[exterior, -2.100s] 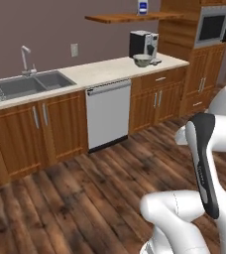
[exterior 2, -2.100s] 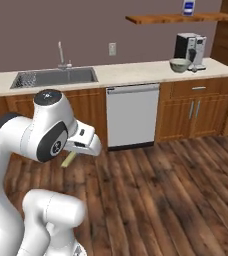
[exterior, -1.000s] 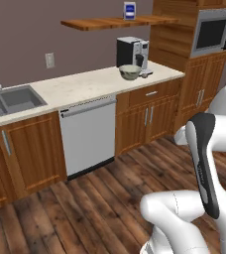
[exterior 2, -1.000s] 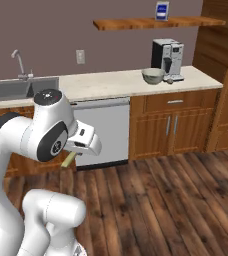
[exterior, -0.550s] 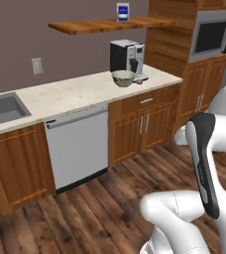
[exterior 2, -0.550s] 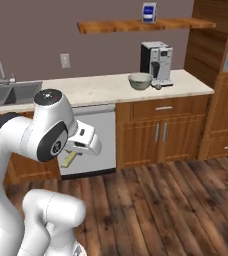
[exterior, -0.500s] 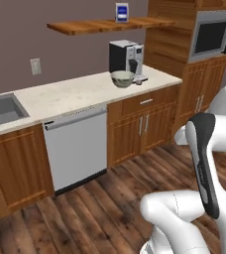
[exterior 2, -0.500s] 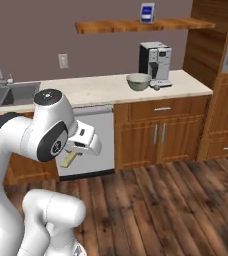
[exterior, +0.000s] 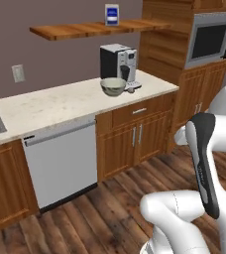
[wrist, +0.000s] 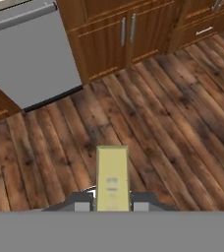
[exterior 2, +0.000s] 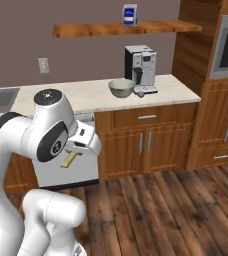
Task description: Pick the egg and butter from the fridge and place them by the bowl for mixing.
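From the left base camera I see the bowl (exterior: 113,86) on the pale surface (exterior: 55,104), just in front of the coffee machine (exterior: 118,61), with a small dark object I take for the egg (exterior: 131,91) beside it. The right base camera puts the butter (exterior 2: 69,159) in the carry step — the olive-yellow stick pokes out below the arm's white wrist, well short of the bowl. Down the hand camera, my pincer (wrist: 112,202) is clenched on the butter, stick pointing out over the wood floor (wrist: 173,113) toward the cabinet doors right of the dishwasher. Next, I judge: close the gap to the cabinets, lift over the edge, and set it down beside the bowl.
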Robot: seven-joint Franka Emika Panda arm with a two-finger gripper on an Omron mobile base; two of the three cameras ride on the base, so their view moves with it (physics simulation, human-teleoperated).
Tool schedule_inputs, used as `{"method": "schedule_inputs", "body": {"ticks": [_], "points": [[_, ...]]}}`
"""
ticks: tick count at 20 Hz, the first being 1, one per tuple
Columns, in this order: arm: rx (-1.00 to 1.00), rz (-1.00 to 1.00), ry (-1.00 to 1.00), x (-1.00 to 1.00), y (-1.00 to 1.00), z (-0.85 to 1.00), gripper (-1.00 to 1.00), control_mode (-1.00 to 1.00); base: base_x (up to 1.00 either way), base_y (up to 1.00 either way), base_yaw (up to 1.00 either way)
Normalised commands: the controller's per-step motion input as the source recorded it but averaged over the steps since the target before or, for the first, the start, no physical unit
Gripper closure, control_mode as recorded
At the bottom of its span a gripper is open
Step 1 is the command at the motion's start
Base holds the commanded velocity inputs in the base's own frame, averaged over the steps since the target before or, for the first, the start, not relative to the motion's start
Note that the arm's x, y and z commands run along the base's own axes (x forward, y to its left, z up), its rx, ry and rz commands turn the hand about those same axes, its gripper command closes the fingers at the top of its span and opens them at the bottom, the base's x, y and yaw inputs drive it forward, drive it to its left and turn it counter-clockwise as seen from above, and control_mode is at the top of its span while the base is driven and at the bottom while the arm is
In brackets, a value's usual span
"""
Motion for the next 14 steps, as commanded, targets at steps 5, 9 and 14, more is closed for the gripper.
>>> {"method": "schedule_inputs", "body": {"ticks": [5, 9, 14], "points": [[0.0, 0.0, 0.0, 0.0, 0.0, 0.0, 1.0, 1.0, 0.72, -0.38, 0.01], [0.0, 0.0, 0.0, 0.0, 0.0, 0.0, 1.0, 1.0, 0.74, -0.35, 0.02], [0.0, 0.0, 0.0, 0.0, 0.0, 0.0, 1.0, 1.0, 0.77, -0.28, 0.07]]}}
